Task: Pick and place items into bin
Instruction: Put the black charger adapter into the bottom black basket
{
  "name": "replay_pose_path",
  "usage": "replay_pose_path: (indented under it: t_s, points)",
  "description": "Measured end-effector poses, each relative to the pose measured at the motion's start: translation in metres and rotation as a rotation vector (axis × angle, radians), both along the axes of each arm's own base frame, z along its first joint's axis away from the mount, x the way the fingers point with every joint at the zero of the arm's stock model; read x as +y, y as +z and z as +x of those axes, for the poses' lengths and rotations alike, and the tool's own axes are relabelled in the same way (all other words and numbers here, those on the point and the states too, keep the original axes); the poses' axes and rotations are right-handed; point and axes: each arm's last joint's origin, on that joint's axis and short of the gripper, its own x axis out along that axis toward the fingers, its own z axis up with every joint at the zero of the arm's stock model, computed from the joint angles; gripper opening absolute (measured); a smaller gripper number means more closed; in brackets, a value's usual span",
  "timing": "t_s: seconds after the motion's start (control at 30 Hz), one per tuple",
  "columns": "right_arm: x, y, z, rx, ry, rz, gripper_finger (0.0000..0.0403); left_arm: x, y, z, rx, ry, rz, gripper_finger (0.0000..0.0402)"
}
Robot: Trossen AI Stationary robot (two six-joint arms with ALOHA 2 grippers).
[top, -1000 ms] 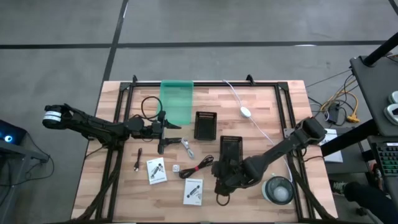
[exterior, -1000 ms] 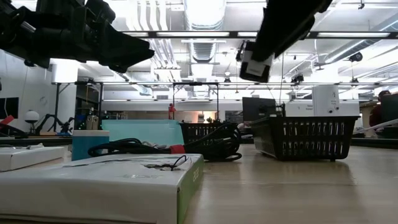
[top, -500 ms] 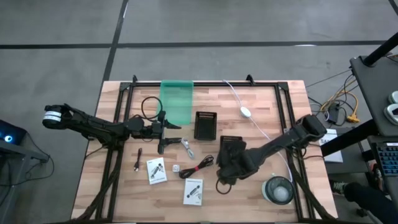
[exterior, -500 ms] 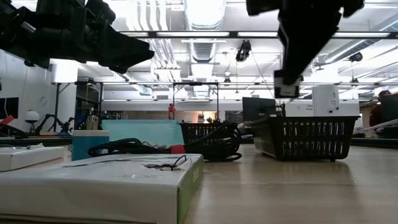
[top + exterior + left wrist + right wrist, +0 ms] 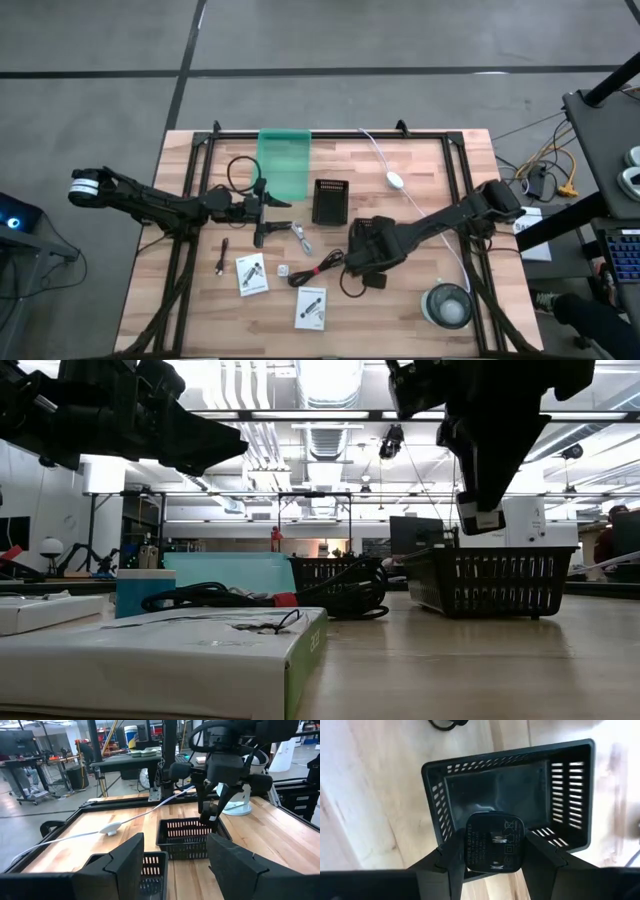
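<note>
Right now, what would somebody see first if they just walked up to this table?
Probably the right gripper, hanging over an empty black basket near the table's middle and clamping a black plug-shaped block. Next, the left gripper waiting by a green bin at the far edge, with two white packets lying near the front.

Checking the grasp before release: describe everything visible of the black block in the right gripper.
The black block is a squarish, rounded-corner piece that looks like matte plastic, probably a charger. Its visible face carries small pale printed symbols and two silvery prongs at the middle. The right gripper is shut on it, one dark finger against each side, holding it in the air above the open, empty black slotted basket. No cord trails down from it to the table.
</note>
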Motion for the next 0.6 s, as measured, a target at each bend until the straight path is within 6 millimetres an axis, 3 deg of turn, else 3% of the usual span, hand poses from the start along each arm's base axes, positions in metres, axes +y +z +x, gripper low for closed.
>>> replay_pose_path:
  t_s: [0.37,0.6]
  points:
    - [-0.003,-0.007,-0.001,0.069,0.169,0.076,0.0139,0.0,0.0,0.0,0.001,0.0,0.0,0.0201]
    - [-0.01,-0.016,-0.003,0.094,0.159,0.069,0.014,0.0,0.0,0.0,0.001,0.0,0.0,0.0201]
